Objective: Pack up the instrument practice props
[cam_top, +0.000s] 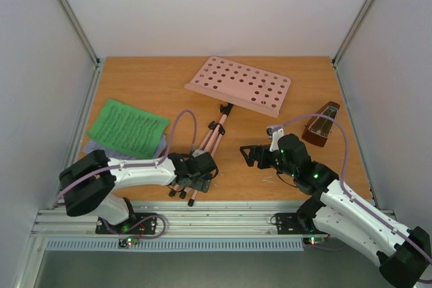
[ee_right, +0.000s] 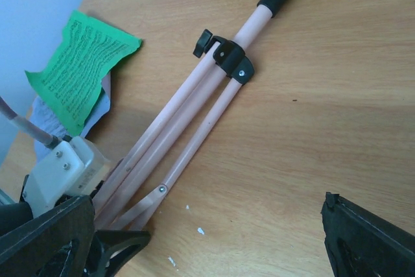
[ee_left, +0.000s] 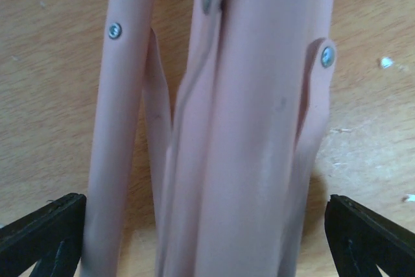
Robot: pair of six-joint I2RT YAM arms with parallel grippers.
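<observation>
The pink music stand lies flat on the table, its perforated desk [cam_top: 239, 84] at the back and its folded tripod legs [cam_top: 208, 145] pointing to the front. My left gripper [cam_top: 198, 170] is open and straddles the leg bundle [ee_left: 246, 160]; its fingers [ee_left: 45, 231] stand wide on either side without touching. My right gripper [cam_top: 252, 155] is open and empty, right of the legs [ee_right: 194, 111]. The green music sheet [cam_top: 128, 126] lies at the left on a pale sheet [cam_top: 94, 146], and also shows in the right wrist view [ee_right: 81, 69]. The reddish-brown metronome [cam_top: 322, 125] stands at the right.
Grey walls with metal posts enclose the wooden table [cam_top: 148, 79] on three sides. A metal rail [cam_top: 202, 217] runs along the front edge. Small white flecks [ee_right: 200, 230] lie on the wood near the leg ends.
</observation>
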